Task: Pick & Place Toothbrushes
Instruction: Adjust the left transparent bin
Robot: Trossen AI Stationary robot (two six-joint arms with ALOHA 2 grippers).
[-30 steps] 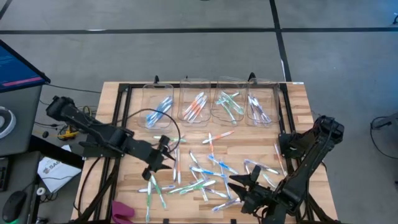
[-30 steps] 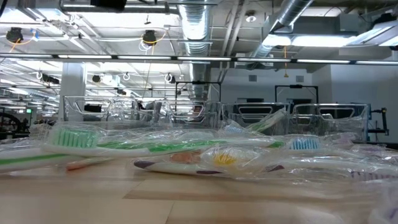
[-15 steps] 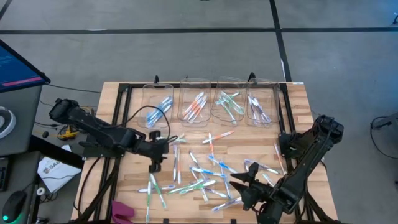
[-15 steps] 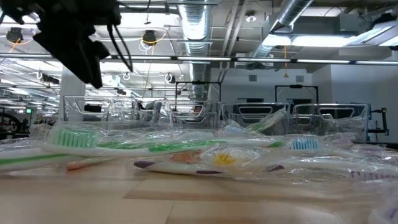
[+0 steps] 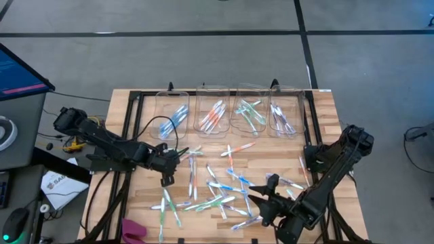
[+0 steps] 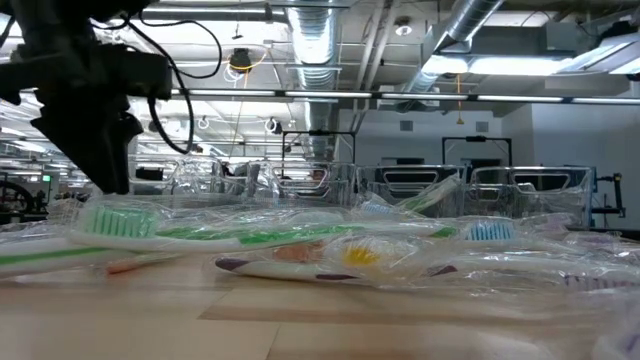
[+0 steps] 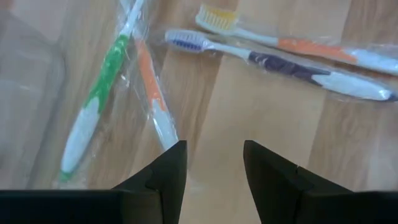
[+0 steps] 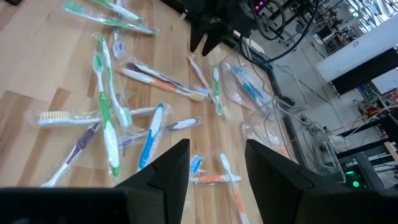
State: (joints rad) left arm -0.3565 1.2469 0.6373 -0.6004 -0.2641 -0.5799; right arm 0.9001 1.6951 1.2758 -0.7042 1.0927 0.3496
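Many toothbrushes [image 5: 224, 186] lie scattered on the wooden counter [image 5: 325, 122], most of them in clear wrappers, in the middle and near part of it. Four clear bins [image 5: 227, 112] stand in a row at the far side, and each one holds some toothbrushes of one colour: blue in the left one, then orange, green and purple.

The left end effector [image 5: 169, 168] is low over the left part of the counter, near the left edge of the scattered group. Its two fingers stand apart and nothing is between them. In the left wrist view, a green toothbrush [image 7: 96, 102] and an orange toothbrush [image 7: 154, 96] lie crossed just ahead of the left finger, and a purple toothbrush [image 7: 280, 65] lies farther ahead beside another orange one.

The right end effector [image 5: 268, 196] is over the near right part of the counter, beside the pile. Its fingers are also apart and hold nothing
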